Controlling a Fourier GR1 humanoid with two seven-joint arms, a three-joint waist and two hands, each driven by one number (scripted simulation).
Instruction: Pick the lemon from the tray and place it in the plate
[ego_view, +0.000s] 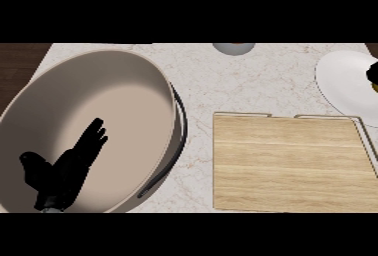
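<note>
- Left hand (63, 172): lay at the view's lower left, over the large beige bowl (148, 75); fingers straight and relaxed, thumb apart, holding nothing; resting.
- Right hand (373, 75): only a dark sliver showed at the right edge, over the plate; whether its fingers were spread or curled could not be told.
- Lemon (375, 88): a small yellow patch at the right edge, just under that dark sliver and above the plate; mostly cut off by the frame, so whether it was held or already lying there could not be told.
- Plate (347, 82): white, round, at the upper right, partly out of view.
- Tray (288, 165): wooden, with thin wire handles, nothing on it.
- Step in hand, as judged: setting the lemon down in the plate.
- To do it well: lower the fruit toward the plate's middle rather than its rim, let go only once it rests, since a lemon rolls; lift straight up afterwards.
</note>
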